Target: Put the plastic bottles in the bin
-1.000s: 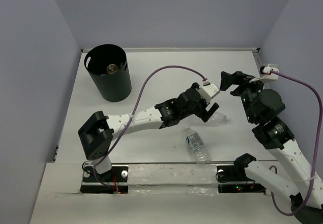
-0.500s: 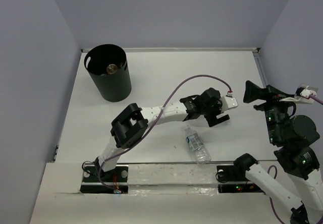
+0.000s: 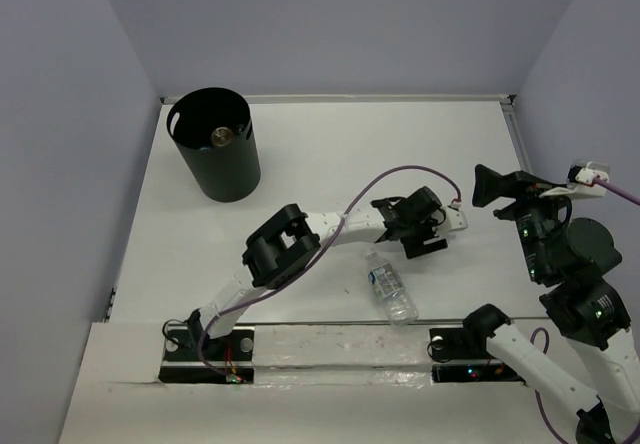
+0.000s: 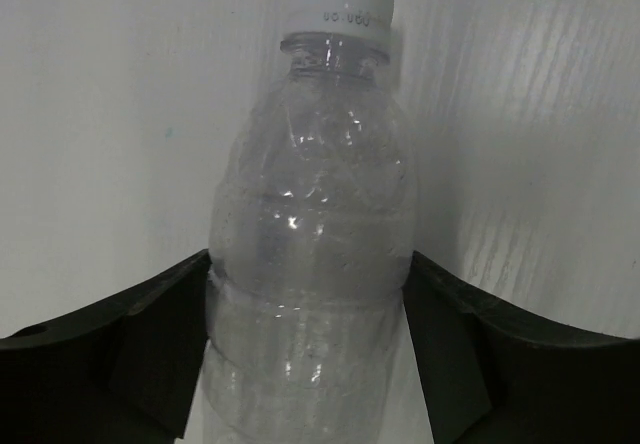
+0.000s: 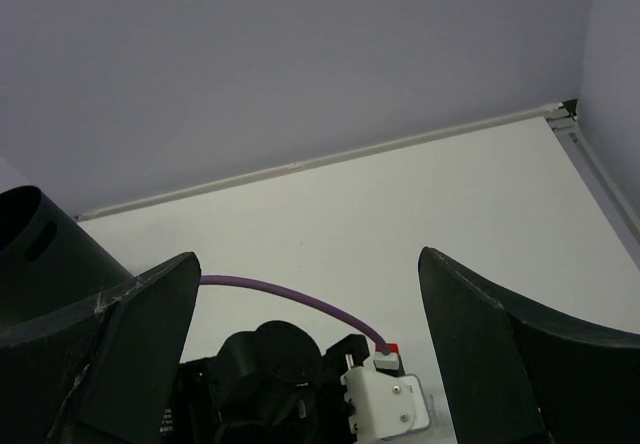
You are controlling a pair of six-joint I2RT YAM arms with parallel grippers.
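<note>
The left gripper [image 3: 425, 236] has drawn nearer, jaws pinching a clear bottle [image 4: 310, 214]; its slick body may slip before the far-left bin [image 3: 215, 154]; right gripper [image 5: 307, 294] spread, empty

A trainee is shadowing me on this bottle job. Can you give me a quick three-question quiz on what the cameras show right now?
1. True or false: the right gripper has a bottle between its jaws.
2. Pick one. The labelled bottle is: A) standing upright, B) lying on the table in front of the arm bases, C) held in the right jaws.
3. Short answer: what colour is the cap of the clear bottle that the left gripper has its jaws against on both sides?

Key: 1 false, the jaws are open with nothing between them. 2 B. 3 white.
</note>
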